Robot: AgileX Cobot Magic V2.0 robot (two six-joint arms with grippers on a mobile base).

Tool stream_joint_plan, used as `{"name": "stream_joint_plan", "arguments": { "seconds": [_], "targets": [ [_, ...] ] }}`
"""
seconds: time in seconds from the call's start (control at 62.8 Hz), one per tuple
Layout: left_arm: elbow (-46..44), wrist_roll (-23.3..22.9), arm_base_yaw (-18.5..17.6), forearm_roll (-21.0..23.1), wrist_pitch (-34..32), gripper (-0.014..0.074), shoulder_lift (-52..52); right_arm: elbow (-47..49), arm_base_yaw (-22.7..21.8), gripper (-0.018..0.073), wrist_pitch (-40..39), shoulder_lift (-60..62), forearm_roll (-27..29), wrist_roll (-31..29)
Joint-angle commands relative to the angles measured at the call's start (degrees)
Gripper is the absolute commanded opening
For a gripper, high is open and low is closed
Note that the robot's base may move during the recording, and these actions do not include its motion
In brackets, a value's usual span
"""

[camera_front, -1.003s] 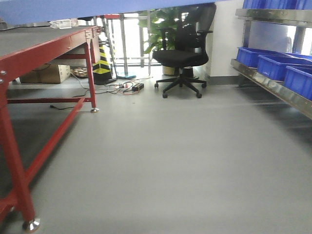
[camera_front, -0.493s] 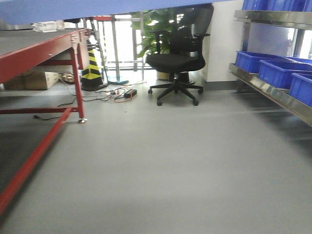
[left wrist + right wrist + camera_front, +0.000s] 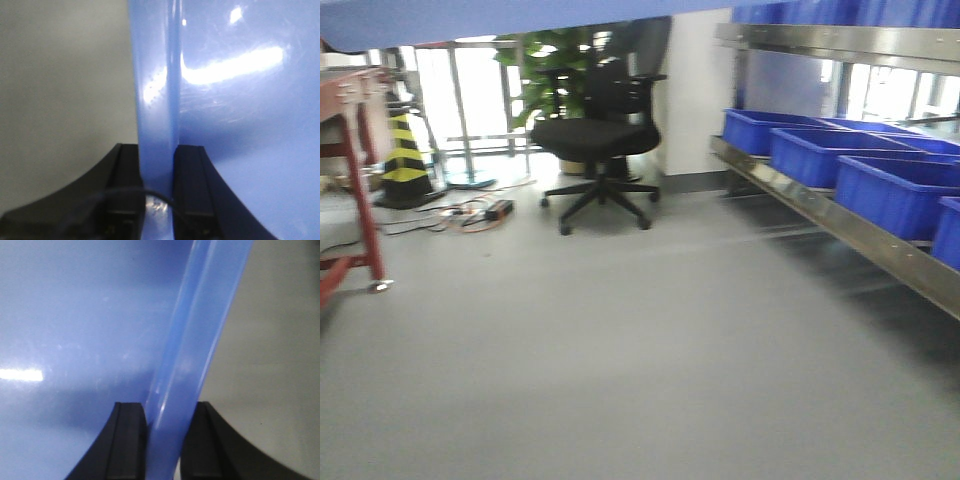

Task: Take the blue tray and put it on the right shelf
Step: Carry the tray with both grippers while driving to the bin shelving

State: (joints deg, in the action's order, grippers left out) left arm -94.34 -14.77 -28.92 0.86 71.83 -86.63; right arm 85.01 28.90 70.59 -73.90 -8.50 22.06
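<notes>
blue tray (image 3: 470,18): glossy, aloft, seemingly level | right shelf (image 3: 820,210): steel, blurred

Black office chair (image 3: 595,140) centre, potted plant (image 3: 545,58) behind; striped cone (image 3: 405,155), cables (image 3: 470,213) left; red-framed worktop (image 3: 348,88) far left; dark-blue bins (image 3: 890,190) right.

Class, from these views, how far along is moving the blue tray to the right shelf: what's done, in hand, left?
Done: the left gripper and right gripper are shut on the rim of the blue tray, holding it up. In hand: carrying it, with the right shelf in view. Left: setting it on that shelf.
</notes>
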Motion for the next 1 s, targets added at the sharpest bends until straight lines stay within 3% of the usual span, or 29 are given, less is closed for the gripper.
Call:
{"name": "stream_joint_plan", "arguments": {
  "seconds": [0.0,0.987],
  "targets": [
    [-1.2,1.9,-1.0,1.1,4.8,-0.0048,2.0,1.6,0.5,0.0057,-5.4,1.9,0.6,-1.5],
    [-1.2,1.9,-1.0,1.1,4.8,-0.0048,2.0,1.6,0.5,0.0057,-5.4,1.9,0.6,-1.5]
  ]
}}
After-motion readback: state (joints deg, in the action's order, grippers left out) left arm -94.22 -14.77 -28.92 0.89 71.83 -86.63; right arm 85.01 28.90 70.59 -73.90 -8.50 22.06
